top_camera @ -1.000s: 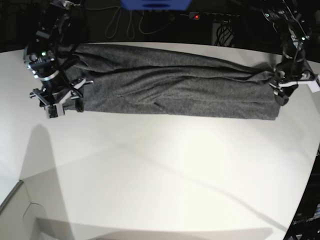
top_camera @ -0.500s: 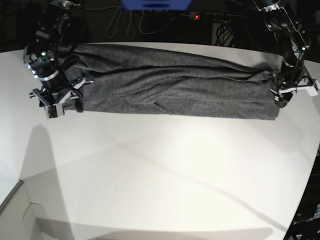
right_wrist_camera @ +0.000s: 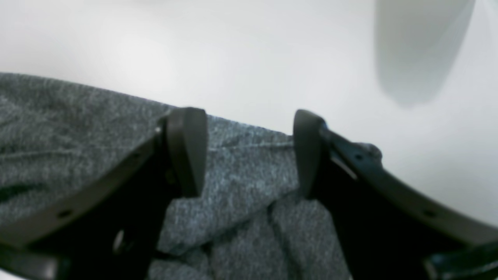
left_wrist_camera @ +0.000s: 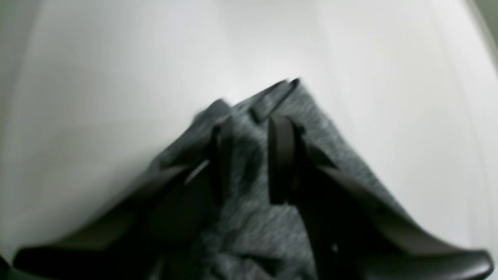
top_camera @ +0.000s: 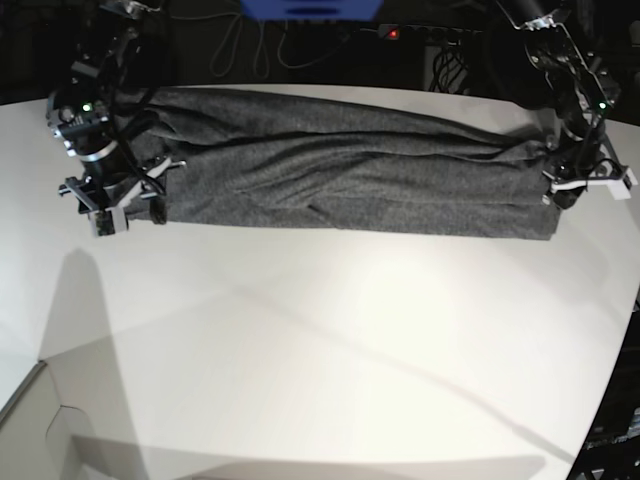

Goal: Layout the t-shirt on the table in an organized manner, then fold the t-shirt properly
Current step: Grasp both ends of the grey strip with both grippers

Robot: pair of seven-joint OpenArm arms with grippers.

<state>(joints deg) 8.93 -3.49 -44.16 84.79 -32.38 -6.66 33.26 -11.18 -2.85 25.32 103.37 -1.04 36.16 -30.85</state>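
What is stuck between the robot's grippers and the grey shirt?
Nothing visible. The left gripper and the right gripper each sit right over an end of the t-shirt, with cloth showing between their fingers.

The left gripper (top_camera: 562, 188) now sits with its fingers (left_wrist_camera: 281, 159) narrowed on the t-shirt's (top_camera: 350, 170) end.

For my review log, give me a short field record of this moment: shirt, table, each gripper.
shirt: t-shirt, dark grey, folded into a long band across the far part of the table
table: white table, bare in front of the shirt
left gripper: left gripper at one end of the shirt, cloth between its narrowed fingers; blurred, grip uncertain
right gripper: right gripper open, fingers astride the other end's edge, cloth between them
fold stage: folded lengthwise only
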